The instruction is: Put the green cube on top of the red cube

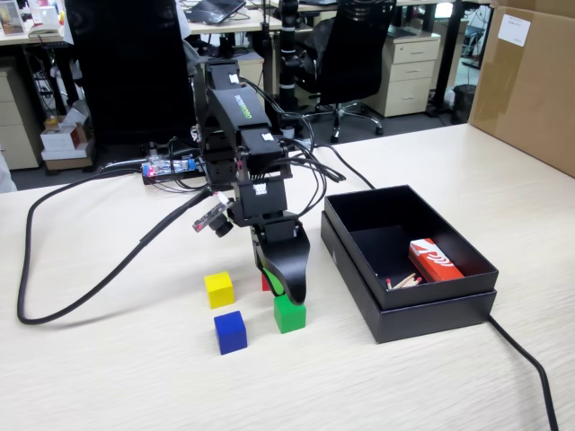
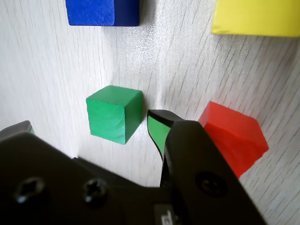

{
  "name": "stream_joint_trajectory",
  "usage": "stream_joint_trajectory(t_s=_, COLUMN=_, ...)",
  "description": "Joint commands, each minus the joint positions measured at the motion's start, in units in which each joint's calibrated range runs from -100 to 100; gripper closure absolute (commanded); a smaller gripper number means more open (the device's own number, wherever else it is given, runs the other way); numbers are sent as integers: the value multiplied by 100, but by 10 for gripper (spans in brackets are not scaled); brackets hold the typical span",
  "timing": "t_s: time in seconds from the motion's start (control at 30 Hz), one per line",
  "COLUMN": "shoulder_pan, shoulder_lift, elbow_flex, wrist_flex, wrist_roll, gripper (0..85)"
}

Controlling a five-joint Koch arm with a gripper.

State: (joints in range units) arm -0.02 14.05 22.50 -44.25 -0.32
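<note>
While I watch the fixed view, I see the gripper (image 1: 286, 289) lowered over the cluster of cubes on the pale wooden worktop (image 1: 117, 377). Its dark front jaw overlaps, without touching, the top edge of the green cube (image 1: 289, 315), which sits flat on the worktop. Only a sliver of the red cube (image 1: 266, 282) shows behind the jaw. A yellow cube (image 1: 219, 289) and a blue cube (image 1: 230, 331) stand to the left, apart from each other. To the right lies an open black box (image 1: 409, 310) with a red-and-white packet (image 1: 435, 260) inside.

Turning to the wrist view, I find the gripper (image 2: 89, 125) spread wide, holding nothing. One green-lined fingertip (image 2: 158, 129) stands in the narrow gap between the green cube (image 2: 114, 114) and the red cube (image 2: 232, 136); the other tip barely peeks in at the far left edge. The green cube rests between the two jaws, close to the right one, untouched as far as I can tell. The red cube sits skewed, just beside that jaw's outer face.

My worry is that gap. If I close from here, I judge the moving jaw may push the green cube sideways before it grips, or the outer face may nudge the red cube and turn it further. A skewed red cube would make a poor base for stacking.
</note>
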Motion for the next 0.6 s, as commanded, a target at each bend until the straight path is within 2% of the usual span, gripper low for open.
stream_joint_trajectory(t_s=0.0, shoulder_pan=5, shoulder_lift=-68, elbow_flex=551, wrist_flex=-37, wrist_roll=-68, gripper=382)
stream_joint_trajectory(t_s=0.5, shoulder_pan=0, shoulder_lift=426, elbow_flex=696, wrist_flex=-28, wrist_roll=-98, gripper=384)
stream_joint_trajectory(t_s=0.57, shoulder_pan=0, shoulder_lift=506, elbow_flex=751, wrist_flex=-28, wrist_roll=-112, gripper=415)
